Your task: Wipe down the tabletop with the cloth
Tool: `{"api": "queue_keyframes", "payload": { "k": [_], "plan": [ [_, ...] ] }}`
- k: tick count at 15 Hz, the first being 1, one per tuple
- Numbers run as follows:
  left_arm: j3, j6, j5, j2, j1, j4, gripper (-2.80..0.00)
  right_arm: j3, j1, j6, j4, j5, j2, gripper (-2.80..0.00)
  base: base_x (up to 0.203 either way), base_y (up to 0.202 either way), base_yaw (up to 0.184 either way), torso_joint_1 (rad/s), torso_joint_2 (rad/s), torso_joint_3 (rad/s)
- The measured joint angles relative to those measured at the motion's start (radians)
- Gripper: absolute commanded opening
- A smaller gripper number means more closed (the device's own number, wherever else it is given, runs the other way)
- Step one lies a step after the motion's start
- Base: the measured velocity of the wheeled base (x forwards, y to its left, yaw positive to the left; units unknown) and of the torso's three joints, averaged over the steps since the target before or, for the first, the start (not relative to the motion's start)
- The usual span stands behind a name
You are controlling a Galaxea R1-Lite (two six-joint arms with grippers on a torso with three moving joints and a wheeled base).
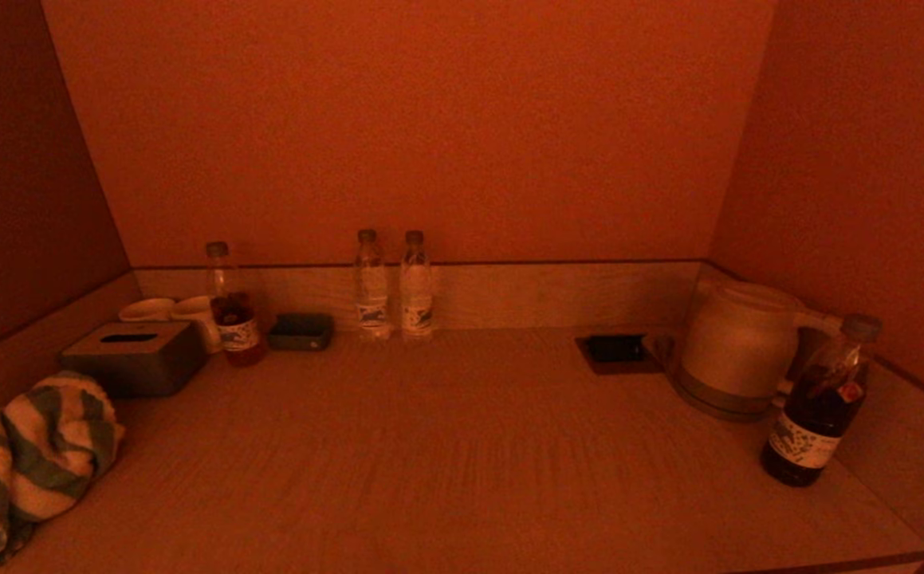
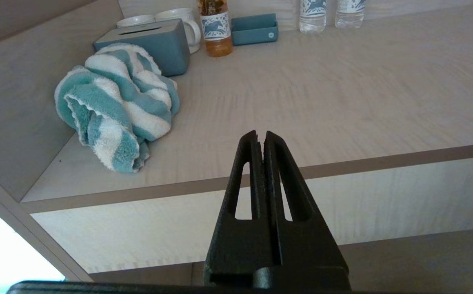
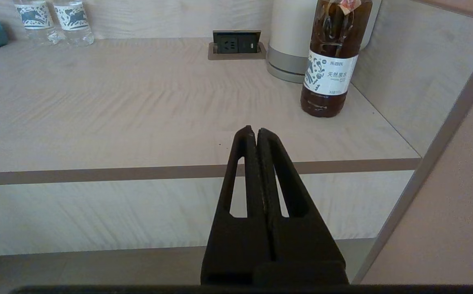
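Note:
A crumpled teal-and-white striped cloth (image 1: 31, 458) lies at the front left of the pale wooden tabletop (image 1: 462, 446); it also shows in the left wrist view (image 2: 116, 106). My left gripper (image 2: 260, 134) is shut and empty, held off the table's front edge, to the right of the cloth. My right gripper (image 3: 252, 130) is shut and empty, also off the front edge, near the dark tea bottle (image 3: 332, 57). Neither gripper shows in the head view.
A tissue box (image 1: 136, 356), two cups (image 1: 190, 311), a tea bottle (image 1: 232, 307) and a small teal tray (image 1: 300, 331) stand at the back left. Two water bottles (image 1: 394, 287) stand by the back wall. A socket (image 1: 615, 349), kettle (image 1: 737, 347) and tea bottle (image 1: 816, 402) are on the right.

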Motion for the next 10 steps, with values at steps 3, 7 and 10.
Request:
{"api": "queue_keyframes", "payload": {
  "k": [3,7,10],
  "plan": [
    [0.000,0.000,-0.001,0.000,0.000,0.000,-2.80,0.000,0.000,-0.001,0.000,0.000,0.000,-2.80,0.000,0.000,0.000,0.000,0.00,0.000],
    [0.000,0.000,0.000,0.000,0.000,0.000,-2.80,0.000,0.000,-0.001,0.000,0.000,0.000,-2.80,0.000,0.000,0.000,0.000,0.00,0.000],
    [0.000,0.000,0.000,0.000,0.000,0.000,-2.80,0.000,0.000,-0.001,0.000,0.000,0.000,-2.80,0.000,0.000,0.000,0.000,0.00,0.000]
  ]
}}
